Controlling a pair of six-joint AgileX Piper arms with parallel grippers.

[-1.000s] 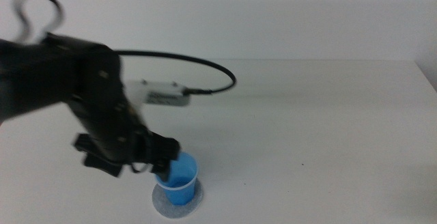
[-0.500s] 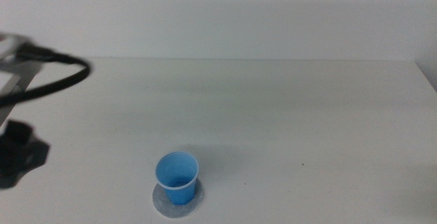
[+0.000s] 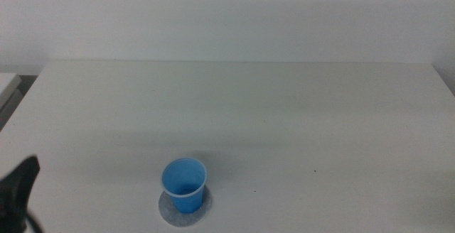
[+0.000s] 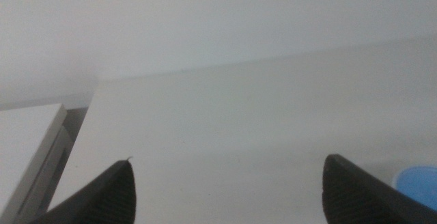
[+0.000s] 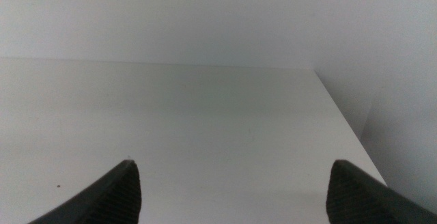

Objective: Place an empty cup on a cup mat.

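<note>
The blue cup [image 3: 185, 184] stands upright and empty on the round grey cup mat [image 3: 169, 213] near the table's front edge, left of centre. Its rim also shows in the left wrist view [image 4: 418, 185]. My left gripper [image 4: 229, 193] is open and empty, drawn back to the front left corner of the table; only a dark tip of it [image 3: 18, 190] shows in the middle view. My right gripper [image 5: 235, 193] is open and empty over the right side of the table, out of the middle view.
The white table [image 3: 298, 119] runs back to a pale wall. Its right edge shows in the right wrist view [image 5: 341, 115]. A white block [image 4: 27, 149] stands beside the table's left edge.
The left arm let go of the cup on the mat and pulled back to the left and almost out of the middle view. The cup has stayed on the mat.
</note>
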